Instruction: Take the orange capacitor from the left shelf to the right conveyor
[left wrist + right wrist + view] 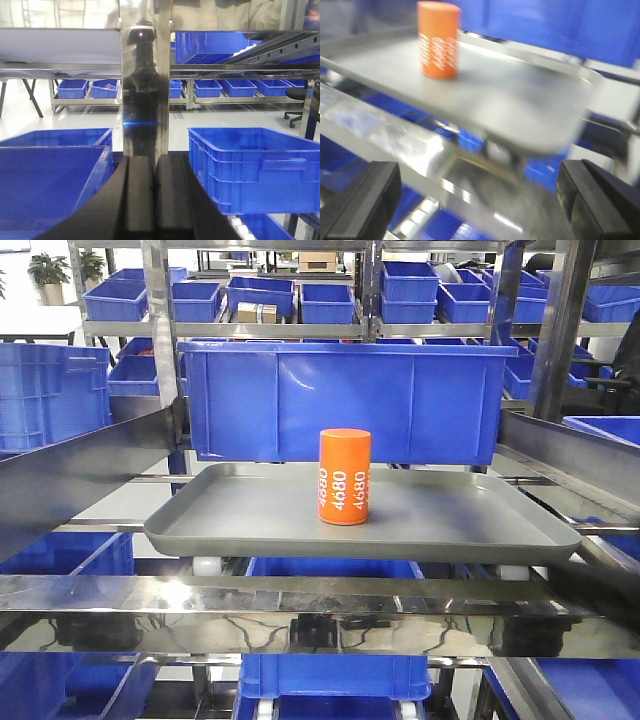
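Front-facing view is showing the shelf (300,615) filling the frame, its steel rails crossing just below the tray (240,525). Bins (340,400) are crowding behind, above and below it. The capacitor (345,477) is standing upright near the tray's middle, touching nothing else. The conveyor is showing in no view.

The right gripper (477,185) is hanging spread wide and empty, low before the front rail, with the capacitor up and to its left. The left gripper (142,195) is sitting pressed closed on nothing, facing a post (142,90).

Judging the risks: a finger coming in low is likely catching the rail or tray lip, and an off-centre nudge is likely toppling the tall cylinder and sending it rolling.

Counting: one shelf, one tray, one capacitor, two grippers, and well over ten bins.
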Available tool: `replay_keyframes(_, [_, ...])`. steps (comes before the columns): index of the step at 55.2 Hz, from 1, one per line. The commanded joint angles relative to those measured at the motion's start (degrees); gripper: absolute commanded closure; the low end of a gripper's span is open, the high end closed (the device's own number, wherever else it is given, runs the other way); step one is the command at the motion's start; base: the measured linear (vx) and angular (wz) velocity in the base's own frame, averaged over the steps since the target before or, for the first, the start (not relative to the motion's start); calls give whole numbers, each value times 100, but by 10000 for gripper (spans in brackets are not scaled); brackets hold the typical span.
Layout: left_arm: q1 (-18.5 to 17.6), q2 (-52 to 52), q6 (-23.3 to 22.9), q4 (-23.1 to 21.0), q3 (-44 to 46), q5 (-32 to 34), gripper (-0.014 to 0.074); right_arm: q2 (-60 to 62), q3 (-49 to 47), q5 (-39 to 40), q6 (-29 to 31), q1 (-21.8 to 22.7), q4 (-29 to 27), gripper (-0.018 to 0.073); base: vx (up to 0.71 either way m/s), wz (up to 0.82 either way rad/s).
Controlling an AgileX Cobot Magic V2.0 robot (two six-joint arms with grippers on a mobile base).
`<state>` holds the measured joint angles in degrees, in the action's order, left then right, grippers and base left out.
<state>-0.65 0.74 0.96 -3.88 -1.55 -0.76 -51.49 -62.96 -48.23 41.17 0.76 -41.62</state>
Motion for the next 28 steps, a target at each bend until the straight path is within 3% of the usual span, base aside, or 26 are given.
replay_keyframes(1, [-30,71,-37,-41,-186,469,602,-404,-492,152,415,-11,-632,-110,0,0])
replay_keyframes(15, [-30,71,-37,-41,-186,469,602,-1333,-1306,-35,716,-51,-1093,-106,0,0])
replay_keyframes(28, [-30,71,-37,-41,-186,469,602,-2121,-2010,309,811,-743,-1098,-101,0,0])
